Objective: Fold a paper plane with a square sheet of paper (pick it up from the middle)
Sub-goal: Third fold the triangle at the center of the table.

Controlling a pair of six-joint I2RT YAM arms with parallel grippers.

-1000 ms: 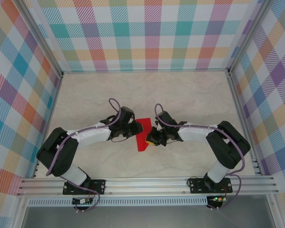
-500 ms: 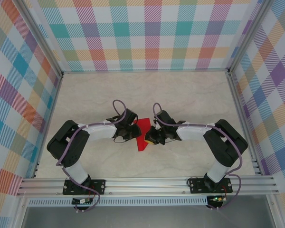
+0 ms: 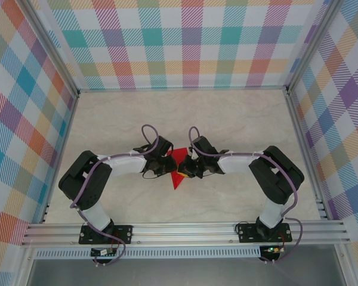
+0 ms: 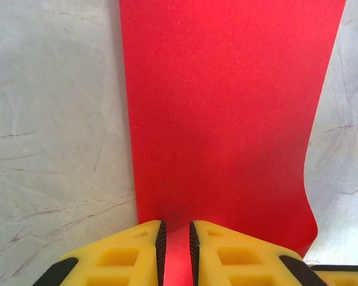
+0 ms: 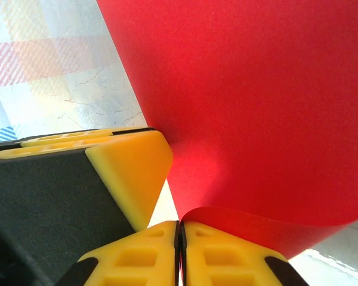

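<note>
Yellow left fingers [image 4: 128, 253] slightly apart over a thin bright red square sheet of paper [image 4: 227, 119], right fingers [image 5: 227, 257] pressed together on its curled edge, sheet mid pale marbled surface [image 3: 238, 119], plaid walls [image 3: 185, 47] around.

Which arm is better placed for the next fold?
Right, probably. The right end effector is shut on the curled edge of the square sheet of paper, ready to carry it over; the left end effector shows a gap between its fingers.
</note>
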